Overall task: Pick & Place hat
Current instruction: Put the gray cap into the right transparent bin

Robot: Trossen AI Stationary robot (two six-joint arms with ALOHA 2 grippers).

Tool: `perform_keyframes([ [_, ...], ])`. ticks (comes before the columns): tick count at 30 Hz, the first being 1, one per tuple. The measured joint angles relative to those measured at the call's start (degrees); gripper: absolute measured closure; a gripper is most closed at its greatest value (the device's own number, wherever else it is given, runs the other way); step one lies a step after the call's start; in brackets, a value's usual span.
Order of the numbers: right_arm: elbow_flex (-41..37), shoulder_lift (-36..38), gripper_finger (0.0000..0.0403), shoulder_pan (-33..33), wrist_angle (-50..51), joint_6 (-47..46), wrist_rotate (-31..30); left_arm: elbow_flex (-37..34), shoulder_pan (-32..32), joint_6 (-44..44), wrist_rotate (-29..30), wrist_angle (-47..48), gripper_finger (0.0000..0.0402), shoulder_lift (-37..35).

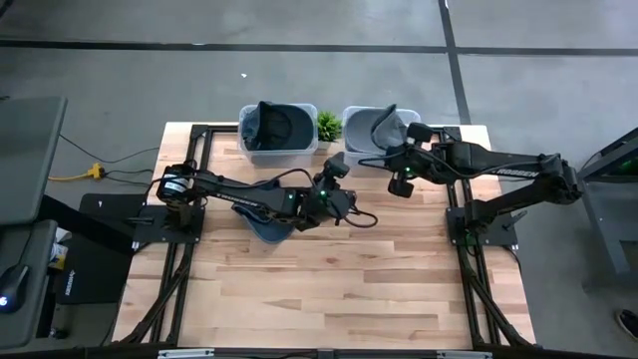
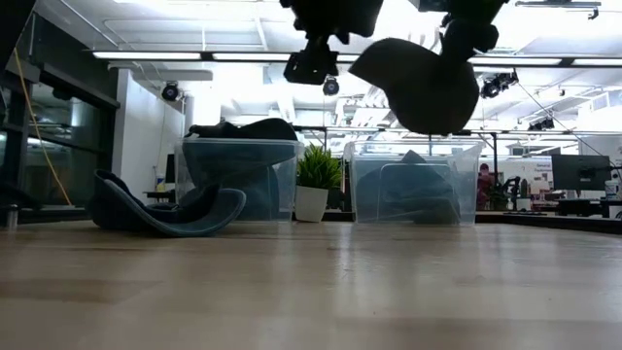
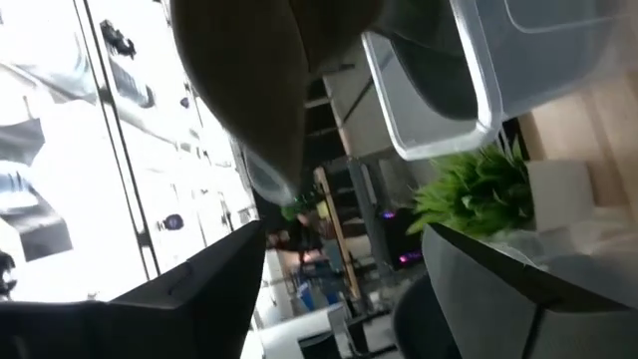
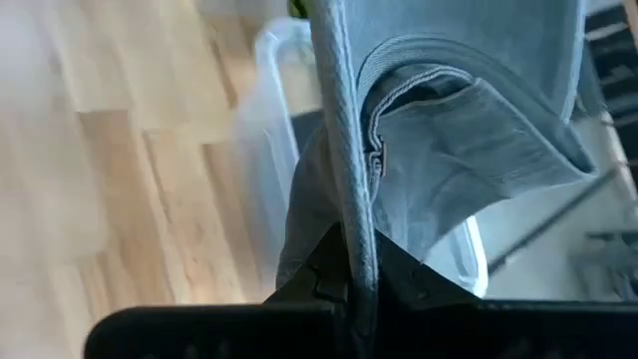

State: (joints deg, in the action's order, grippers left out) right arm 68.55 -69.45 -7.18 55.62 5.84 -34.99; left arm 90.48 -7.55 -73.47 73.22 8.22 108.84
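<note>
Right tool [image 4: 354, 261] pinched shut on hat brim [image 4: 344, 130] — left tool [image 1: 349, 204] open.

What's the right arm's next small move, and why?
Probably lower and release: the right gripper is shut on a grey hat hanging above the right bin, not yet inside. The left gripper is moving high above the table.

A small potted plant [image 1: 328, 127] with spiky green leaves in a white pot stands at the far edge of the wooden table [image 1: 329, 289]. Beyond the table, left of the plant, a yellow cable [image 1: 78, 175] runs across the grey floor. Also to its left, a computer mouse [image 1: 10, 285] rests on a dark side surface.
</note>
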Motion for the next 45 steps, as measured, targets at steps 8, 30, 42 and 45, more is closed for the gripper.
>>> perform_keyframes([
  [8,0.0,0.17,0.04,0.04,5.53,-3.73,-4.43,0.17,0.43,18.59,0.87,15.83,0.0134,-2.19],
  [30,-8.24,0.46,0.04,-4.77,-7.81,8.59,-16.93,-16.16,-0.16,100.68,-0.59,71.33,0.0134,-20.63],
  [42,-13.18,0.42,0.04,-18.16,-27.2,23.15,1.13,-35.98,-3.79,106.39,-12.13,51.9,0.0134,-36.68],
  [45,-13.28,-0.02,0.04,-20.58,-27.14,23.32,4.36,-41.5,-3.91,104.94,-16.29,44.0,0.0134,-40.51],
])
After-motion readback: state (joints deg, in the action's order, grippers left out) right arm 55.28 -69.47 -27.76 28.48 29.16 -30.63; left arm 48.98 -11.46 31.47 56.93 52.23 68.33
